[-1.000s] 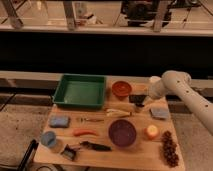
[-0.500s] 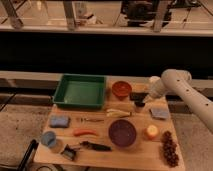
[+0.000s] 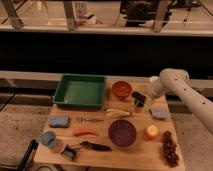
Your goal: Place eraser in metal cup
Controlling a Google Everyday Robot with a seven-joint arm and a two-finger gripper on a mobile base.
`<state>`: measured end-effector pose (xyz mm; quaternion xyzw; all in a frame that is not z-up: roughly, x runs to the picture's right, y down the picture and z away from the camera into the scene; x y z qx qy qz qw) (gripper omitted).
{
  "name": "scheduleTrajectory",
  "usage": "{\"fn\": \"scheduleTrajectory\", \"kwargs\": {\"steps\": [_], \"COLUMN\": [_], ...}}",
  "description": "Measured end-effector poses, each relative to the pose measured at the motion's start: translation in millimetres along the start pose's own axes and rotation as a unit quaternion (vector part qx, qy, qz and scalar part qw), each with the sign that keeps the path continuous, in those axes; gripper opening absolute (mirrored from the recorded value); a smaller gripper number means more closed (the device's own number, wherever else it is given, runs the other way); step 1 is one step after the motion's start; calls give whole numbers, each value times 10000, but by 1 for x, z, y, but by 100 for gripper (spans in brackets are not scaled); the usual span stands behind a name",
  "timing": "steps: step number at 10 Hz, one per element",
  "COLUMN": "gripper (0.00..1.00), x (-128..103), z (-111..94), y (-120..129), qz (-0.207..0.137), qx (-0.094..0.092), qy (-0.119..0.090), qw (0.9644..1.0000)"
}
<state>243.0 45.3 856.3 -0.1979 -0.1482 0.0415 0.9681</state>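
I see: gripper beside orange bowl; green tray far left; grapes near right.

Around the one green tray, below the gripper: two bowls, two blue-grey pads, one blue cup, one orange.

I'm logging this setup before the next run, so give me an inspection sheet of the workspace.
Surface: wooden table, crowded.
Job's things: eraser and metal cup not clearly made out.
Clutter: green tray, orange bowl, dark bowl, banana, orange fruit, grapes, blue pads, red pepper, blue cup.
Grippers: pincer low over the table beside the orange bowl.
Cables: nothing seen.
Surroundings: dark wall, railing behind.
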Motion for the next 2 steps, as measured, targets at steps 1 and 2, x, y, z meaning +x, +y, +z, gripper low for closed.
{"fn": "scheduleTrajectory", "kwargs": {"steps": [1, 2], "gripper": [80, 80], "x": [0, 2], "z": [0, -2], "y": [0, -1], "qz": [11, 44], "qx": [-9, 2], "qy": [-5, -35], "qw": [10000, 10000]}}
